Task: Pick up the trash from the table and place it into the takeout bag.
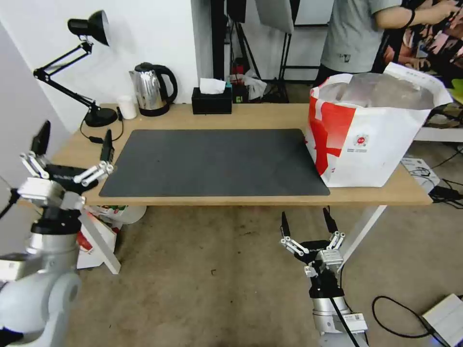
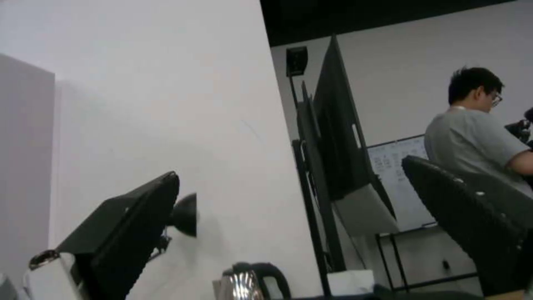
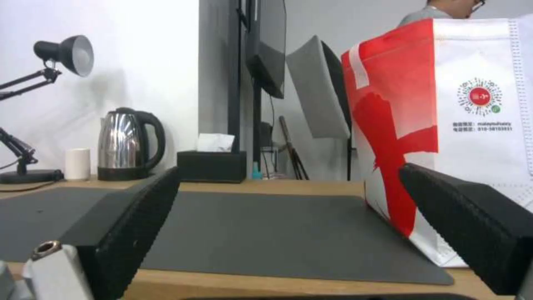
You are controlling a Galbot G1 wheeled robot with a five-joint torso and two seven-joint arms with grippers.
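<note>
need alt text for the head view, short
A large white and red takeout bag stands on the right end of a wooden table, overlapping a bare grey mat. The open left hand hovers at the table's left end; the open right hand is below the front edge.

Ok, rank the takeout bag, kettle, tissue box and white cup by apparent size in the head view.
Largest to smallest:
1. takeout bag
2. kettle
3. tissue box, close to the kettle, so uncertain
4. white cup
</note>
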